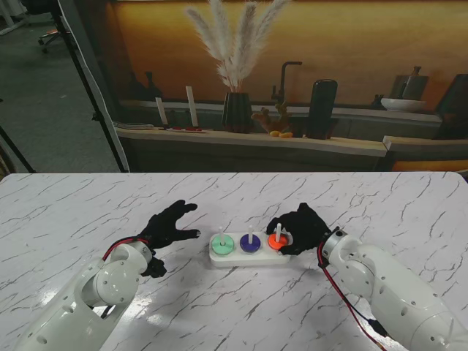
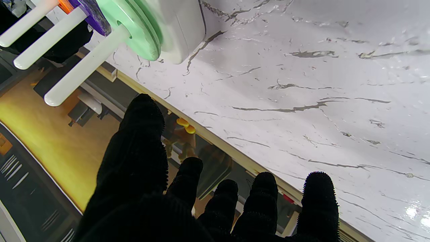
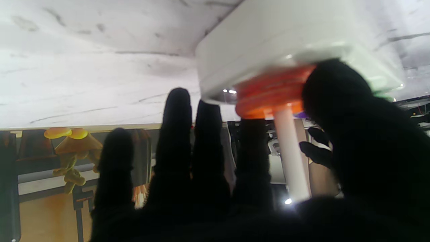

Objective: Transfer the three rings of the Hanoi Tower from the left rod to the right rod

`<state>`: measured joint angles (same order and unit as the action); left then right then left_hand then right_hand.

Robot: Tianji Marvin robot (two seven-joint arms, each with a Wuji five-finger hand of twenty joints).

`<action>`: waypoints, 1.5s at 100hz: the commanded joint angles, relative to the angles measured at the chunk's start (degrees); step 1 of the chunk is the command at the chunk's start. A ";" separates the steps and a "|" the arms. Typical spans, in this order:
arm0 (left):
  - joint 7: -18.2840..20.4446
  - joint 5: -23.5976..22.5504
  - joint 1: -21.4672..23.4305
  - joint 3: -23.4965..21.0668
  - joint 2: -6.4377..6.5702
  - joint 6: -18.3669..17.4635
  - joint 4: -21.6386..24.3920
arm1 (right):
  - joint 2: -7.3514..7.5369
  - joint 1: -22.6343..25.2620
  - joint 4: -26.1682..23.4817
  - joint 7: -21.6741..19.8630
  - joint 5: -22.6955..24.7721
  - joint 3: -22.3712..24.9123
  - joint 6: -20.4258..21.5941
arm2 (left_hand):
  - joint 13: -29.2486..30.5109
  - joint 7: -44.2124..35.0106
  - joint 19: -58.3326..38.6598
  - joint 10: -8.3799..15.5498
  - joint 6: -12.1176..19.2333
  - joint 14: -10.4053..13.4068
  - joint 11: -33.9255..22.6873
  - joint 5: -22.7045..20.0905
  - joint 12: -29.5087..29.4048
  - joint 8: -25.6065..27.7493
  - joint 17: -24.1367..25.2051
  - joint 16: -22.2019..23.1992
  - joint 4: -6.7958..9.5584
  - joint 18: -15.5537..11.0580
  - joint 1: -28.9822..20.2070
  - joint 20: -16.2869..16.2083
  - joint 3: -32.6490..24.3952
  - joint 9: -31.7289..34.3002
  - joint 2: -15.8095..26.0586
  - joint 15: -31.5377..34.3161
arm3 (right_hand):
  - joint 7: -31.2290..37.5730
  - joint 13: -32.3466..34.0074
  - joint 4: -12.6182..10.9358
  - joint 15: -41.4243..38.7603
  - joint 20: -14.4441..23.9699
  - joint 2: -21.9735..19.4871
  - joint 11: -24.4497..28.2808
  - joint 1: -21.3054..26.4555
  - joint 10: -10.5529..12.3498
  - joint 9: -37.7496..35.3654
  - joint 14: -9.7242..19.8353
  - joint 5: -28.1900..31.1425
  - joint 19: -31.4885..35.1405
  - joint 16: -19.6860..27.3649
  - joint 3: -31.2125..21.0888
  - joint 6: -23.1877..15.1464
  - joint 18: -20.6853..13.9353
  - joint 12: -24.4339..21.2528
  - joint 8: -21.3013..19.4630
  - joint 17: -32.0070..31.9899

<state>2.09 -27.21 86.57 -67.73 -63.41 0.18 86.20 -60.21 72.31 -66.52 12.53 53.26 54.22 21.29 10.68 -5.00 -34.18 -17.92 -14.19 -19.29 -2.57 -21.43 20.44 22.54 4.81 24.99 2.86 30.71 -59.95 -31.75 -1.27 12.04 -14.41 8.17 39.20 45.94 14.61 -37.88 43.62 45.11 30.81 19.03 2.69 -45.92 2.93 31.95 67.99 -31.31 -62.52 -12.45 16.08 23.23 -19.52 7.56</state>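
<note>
A white base carries three upright white rods, one ring on each. The green ring sits on the left rod, the purple ring on the middle one, and the orange ring low on the right rod. My right hand is at the orange ring, thumb on one side and index finger on the other, the remaining fingers stretched out. My left hand hovers open just left of the base, fingers spread, holding nothing. The left wrist view shows the green ring and the purple ring.
White marble table all around the base. Past its far edge stands a counter with a dark vase of pampas grass, a tap and a dark bottle. A tripod leg stands at the far left.
</note>
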 commanded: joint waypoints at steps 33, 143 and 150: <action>1.11 0.67 0.56 -0.16 -0.18 -0.84 0.17 | -1.13 0.30 1.65 2.87 0.22 -1.16 -0.84 | -0.19 -0.13 1.49 1.19 1.68 1.06 -0.14 1.00 0.77 -0.80 1.35 0.40 -2.09 -0.03 1.57 0.90 1.89 1.15 1.82 -0.82 | 5.91 4.28 -1.78 -3.44 -0.75 -5.91 3.04 16.88 5.33 -11.03 0.91 4.75 4.00 -1.47 -5.23 -2.49 1.77 4.02 3.17 2.32; 2.23 2.33 1.03 -0.58 -0.12 -0.57 0.44 | -1.83 0.46 1.94 5.71 -0.93 -0.08 2.30 | -0.64 0.10 3.23 1.26 1.72 1.18 -0.09 1.36 0.62 -0.91 1.69 0.18 -2.38 -0.17 2.49 0.82 2.01 1.07 2.52 -1.21 | 6.49 15.19 -2.97 -5.73 -3.19 -0.91 5.03 22.49 1.16 -17.20 -1.41 10.66 7.82 2.34 -10.67 2.36 2.87 -0.30 2.30 15.12; 2.26 2.40 1.05 -0.57 -0.12 -0.56 0.46 | -1.79 0.71 1.32 5.44 -0.83 0.57 2.66 | -0.69 0.12 3.34 1.22 1.75 1.03 -0.10 1.40 0.61 -0.92 1.71 0.17 -2.42 -0.24 2.61 0.79 2.05 1.07 2.59 -1.25 | 6.56 15.22 -2.99 -5.79 -3.21 -0.96 5.05 22.46 1.12 -17.29 -1.40 10.71 7.83 2.36 -10.57 2.42 2.88 -0.34 2.62 15.12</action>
<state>3.64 -25.09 87.27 -68.40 -63.37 0.35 86.59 -61.68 72.54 -64.57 18.17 52.27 54.66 23.60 10.68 -5.00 -33.16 -17.86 -14.17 -19.29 -2.57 -21.43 20.44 22.53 5.45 24.99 2.86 30.70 -58.29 -31.73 -0.71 12.04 -13.71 8.06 41.01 59.32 16.38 -42.16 40.71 51.41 26.53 28.52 -3.21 -54.64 0.68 38.85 74.18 -29.32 -63.20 -7.23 16.07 19.97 -15.12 22.69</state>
